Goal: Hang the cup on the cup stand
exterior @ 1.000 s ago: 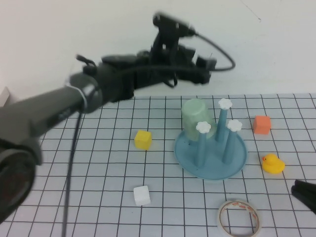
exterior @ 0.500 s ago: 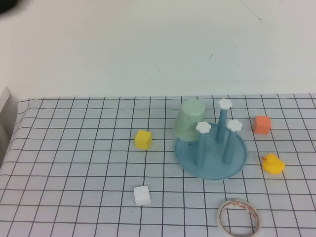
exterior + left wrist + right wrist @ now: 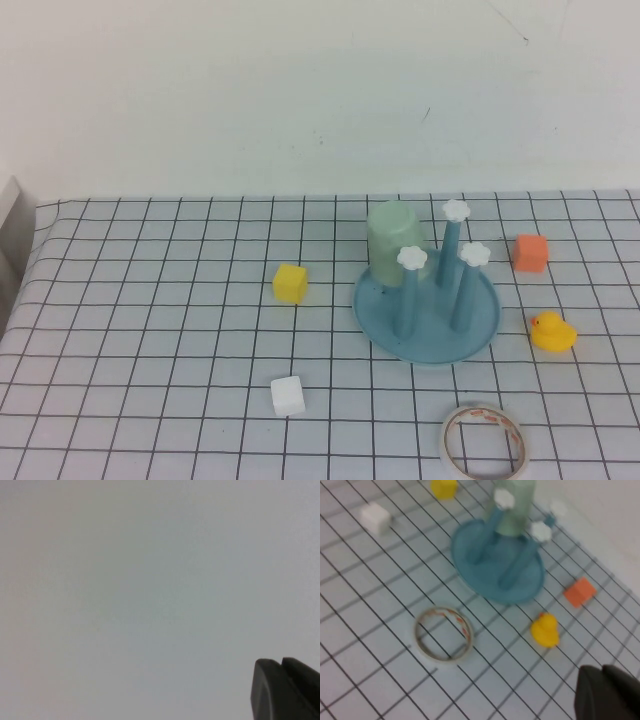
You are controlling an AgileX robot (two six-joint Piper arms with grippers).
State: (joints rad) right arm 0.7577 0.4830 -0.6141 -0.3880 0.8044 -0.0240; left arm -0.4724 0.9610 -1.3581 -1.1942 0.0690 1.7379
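The pale mint-green cup sits upside down over the back-left peg of the teal-blue cup stand, roughly upright. Three white flower caps show on the other pegs. Cup and stand also show in the right wrist view. Neither arm shows in the high view. My left gripper shows only as dark fingertips pressed together against a blank wall, holding nothing. My right gripper is shut and empty, above the table on the near-right side of the stand.
A yellow block lies left of the stand and a white block nearer the front. An orange block and a yellow duck lie to the right. A tape roll lies at the front edge.
The left arm, which was over the stand, has pulled out of the high view. The right gripper tip at the lower right is gone too. The cup leaned left, then swung back upright.
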